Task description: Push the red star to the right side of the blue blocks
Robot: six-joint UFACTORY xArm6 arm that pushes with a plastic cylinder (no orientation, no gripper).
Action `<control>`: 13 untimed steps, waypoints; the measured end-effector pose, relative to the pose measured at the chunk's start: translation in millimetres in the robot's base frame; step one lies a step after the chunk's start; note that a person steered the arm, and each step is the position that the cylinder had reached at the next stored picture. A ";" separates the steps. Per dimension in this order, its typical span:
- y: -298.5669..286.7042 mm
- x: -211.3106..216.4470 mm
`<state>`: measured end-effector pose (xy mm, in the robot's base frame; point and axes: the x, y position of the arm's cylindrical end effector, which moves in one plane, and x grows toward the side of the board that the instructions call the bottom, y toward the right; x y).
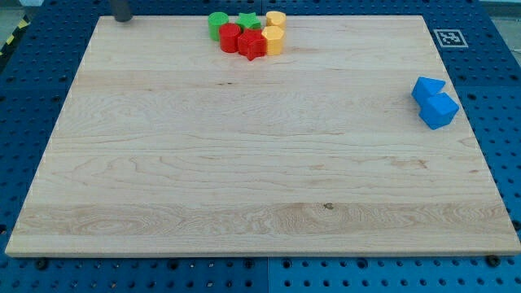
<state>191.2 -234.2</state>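
Top centre, red star (252, 45), among blocks

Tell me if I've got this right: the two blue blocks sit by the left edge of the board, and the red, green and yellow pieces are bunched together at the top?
Not quite. The camera view shows the two blue blocks by the board's right edge, not the left. The rest holds: the red star and the other red, green and yellow pieces are bunched together at the top.
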 end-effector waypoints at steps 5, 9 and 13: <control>168.6 108.5; 272.0 171.5; 317.1 195.8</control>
<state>387.1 82.9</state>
